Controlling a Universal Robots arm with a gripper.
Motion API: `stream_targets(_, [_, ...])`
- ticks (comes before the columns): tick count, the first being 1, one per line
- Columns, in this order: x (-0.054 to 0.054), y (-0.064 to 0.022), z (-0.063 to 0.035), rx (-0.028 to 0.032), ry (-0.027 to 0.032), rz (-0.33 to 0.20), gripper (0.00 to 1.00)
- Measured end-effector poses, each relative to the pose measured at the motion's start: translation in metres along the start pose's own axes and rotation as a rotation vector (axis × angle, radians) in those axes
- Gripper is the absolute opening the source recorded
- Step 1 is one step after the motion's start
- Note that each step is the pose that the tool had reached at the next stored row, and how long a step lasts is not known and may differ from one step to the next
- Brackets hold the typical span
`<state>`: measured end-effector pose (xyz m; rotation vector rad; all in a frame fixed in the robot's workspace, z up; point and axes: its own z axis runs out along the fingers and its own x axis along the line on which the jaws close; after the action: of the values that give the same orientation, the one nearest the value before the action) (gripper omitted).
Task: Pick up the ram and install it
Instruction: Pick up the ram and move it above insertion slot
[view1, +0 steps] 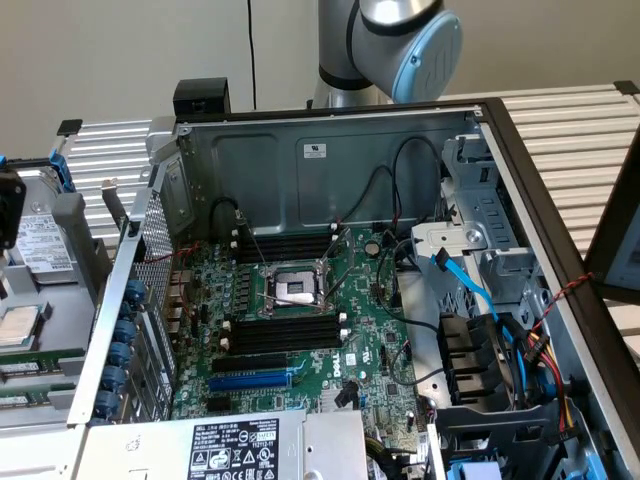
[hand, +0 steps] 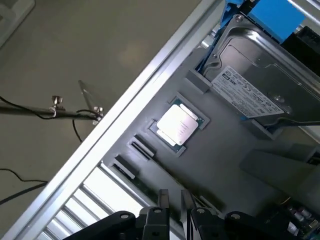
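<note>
My gripper (hand: 174, 202) hangs over a grey parts tray (hand: 225, 155), its two thin fingers a small gap apart with nothing between them. In the wrist view, narrow dark grooves (hand: 141, 149) in the tray run toward the fingertips. I cannot tell whether the ram stands in them. In the exterior view, green board strips that look like the ram (view1: 14, 369) lie in the same tray (view1: 70, 290) at the exterior view's left. The open computer case holds the motherboard (view1: 370, 350) with long black slots (view1: 285, 330) beside the processor socket (view1: 295, 290).
The tray also holds a loose processor chip (hand: 178, 125) and a hard drive (hand: 255, 90). Thin cables (hand: 30, 112) lie on the floor beyond the tray's metal rail (hand: 145, 85). In the case are a blue slot (view1: 250, 380), a drive cage (view1: 480, 250) with cables, and a power supply (view1: 230, 445).
</note>
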<state>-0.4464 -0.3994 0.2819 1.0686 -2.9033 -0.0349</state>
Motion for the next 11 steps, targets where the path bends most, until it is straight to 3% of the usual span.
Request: stream_targets(11, [-0.0004, -0.0004, 0.0097, 0.0074, 0.0077, -0.201, 0.24])
